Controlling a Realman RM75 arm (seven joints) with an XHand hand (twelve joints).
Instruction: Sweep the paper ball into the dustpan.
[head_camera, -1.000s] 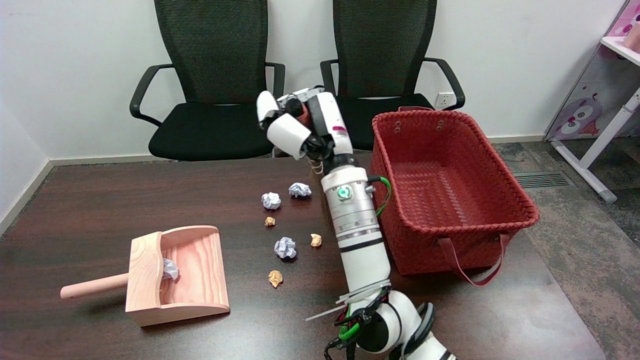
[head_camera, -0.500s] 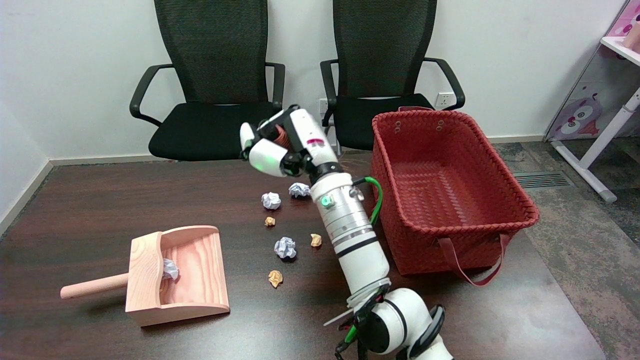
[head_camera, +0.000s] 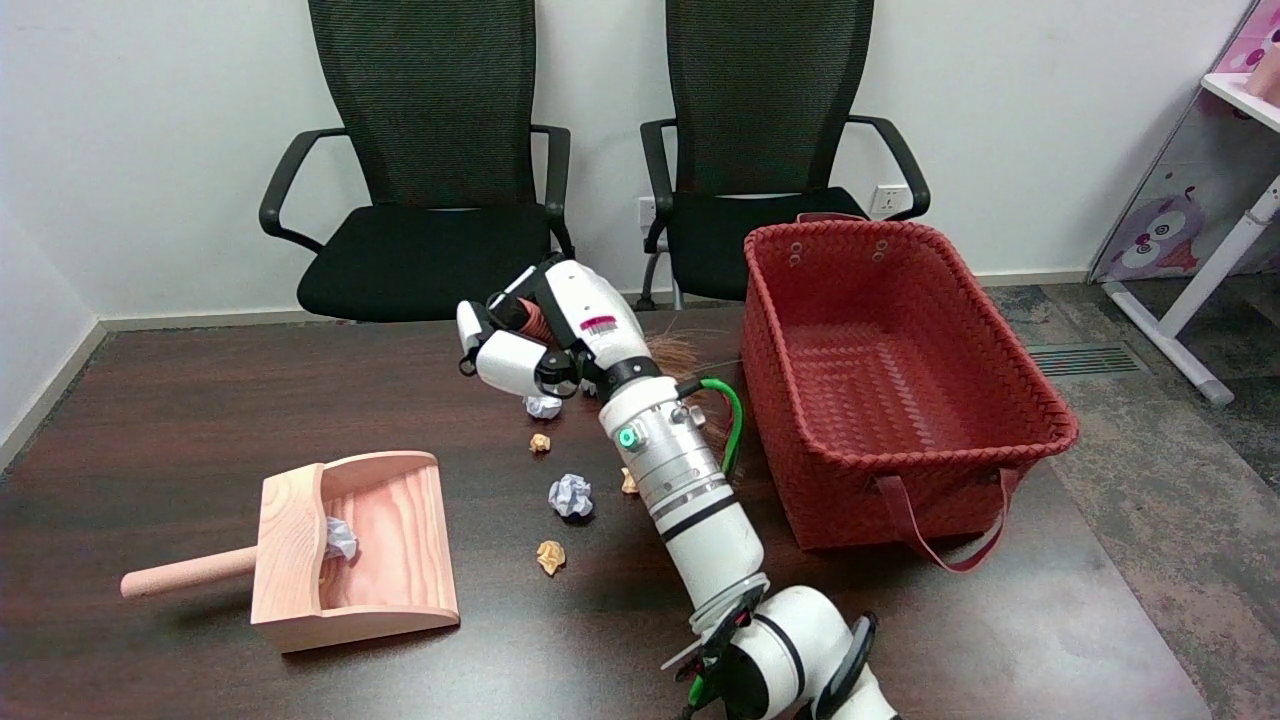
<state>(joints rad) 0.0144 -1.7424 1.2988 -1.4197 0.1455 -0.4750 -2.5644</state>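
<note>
An office or meeting room is showing here. Beyond the right hand (head_camera: 545, 335), two black mesh office chairs (head_camera: 430, 170) are standing side by side against a plain white wall (head_camera: 130, 130), with a wall socket (head_camera: 885, 200) sitting low behind the one further to the hand's right. The hand is hovering over a dark wood-grain table (head_camera: 180, 400). Grey carpet (head_camera: 1150, 450) is covering the floor far to its right, where a white desk leg (head_camera: 1200, 290) and a pink cartoon panel (head_camera: 1160, 220) are standing.
</note>
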